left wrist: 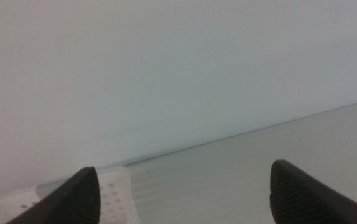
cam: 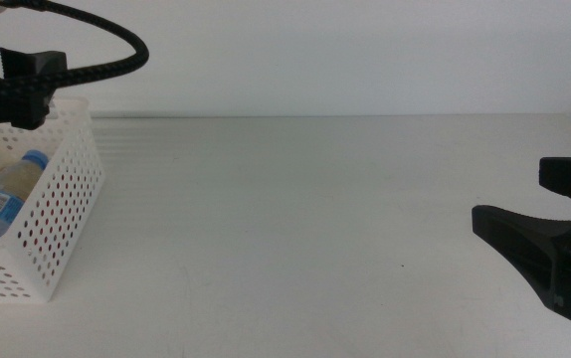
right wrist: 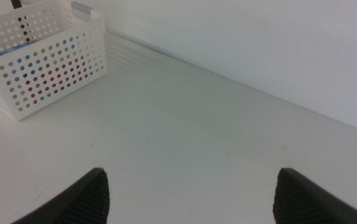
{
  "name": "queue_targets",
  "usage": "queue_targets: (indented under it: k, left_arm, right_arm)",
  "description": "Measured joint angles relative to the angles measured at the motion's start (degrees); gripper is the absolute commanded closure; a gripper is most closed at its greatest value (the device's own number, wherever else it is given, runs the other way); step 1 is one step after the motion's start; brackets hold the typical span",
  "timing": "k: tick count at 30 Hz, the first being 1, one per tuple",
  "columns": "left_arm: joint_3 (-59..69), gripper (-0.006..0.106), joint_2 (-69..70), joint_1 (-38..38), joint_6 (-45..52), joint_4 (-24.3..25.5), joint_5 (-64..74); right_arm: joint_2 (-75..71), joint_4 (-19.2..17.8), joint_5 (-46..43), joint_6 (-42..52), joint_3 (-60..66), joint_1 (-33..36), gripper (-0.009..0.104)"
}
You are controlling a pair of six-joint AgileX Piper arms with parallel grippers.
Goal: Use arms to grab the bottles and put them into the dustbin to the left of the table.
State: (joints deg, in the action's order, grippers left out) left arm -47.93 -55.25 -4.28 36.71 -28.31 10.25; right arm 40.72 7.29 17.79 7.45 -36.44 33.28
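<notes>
The white perforated dustbin (cam: pixel 62 214) stands at the table's left edge. It also shows in the right wrist view (right wrist: pixel 41 62) and as a corner in the left wrist view (left wrist: pixel 113 193). The clear blue-capped water bottle (cam: pixel 12 189) lies inside it. Something red, probably the can (right wrist: pixel 51 78), shows through the holes. The yellow bottle is not clearly visible. My left gripper (cam: pixel 37 85) hovers over the bin's far rim, open and empty (left wrist: pixel 185 180). My right gripper (cam: pixel 534 199) is open and empty at the right edge (right wrist: pixel 191 186).
The off-white table (cam: pixel 295 219) stretches between the bin and the right gripper, with a pale wall behind it. The left arm's thick black cable (cam: pixel 116 35) arcs above the bin.
</notes>
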Motion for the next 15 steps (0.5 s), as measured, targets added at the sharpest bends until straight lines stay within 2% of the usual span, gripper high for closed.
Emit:
queue_targets:
  k: [6, 11, 15]
  left_arm:
    - [4.8, 0.01, 2.9, 0.0, 0.0, 0.2, -2.2]
    - [15.0, 0.01, 15.0, 0.0, 0.0, 0.9, -3.9]
    - [28.6, 0.01, 31.7, 0.0, 0.0, 0.9, -4.5]
  right_arm:
    - [-0.8, 0.0, -0.3, 0.0, 0.6, -1.7, 0.025]
    - [-7.2, 0.0, -3.7, 0.0, 8.0, -10.5, 0.025]
    - [-18.5, -0.1, -4.7, 0.0, 18.8, -18.6, 0.025]
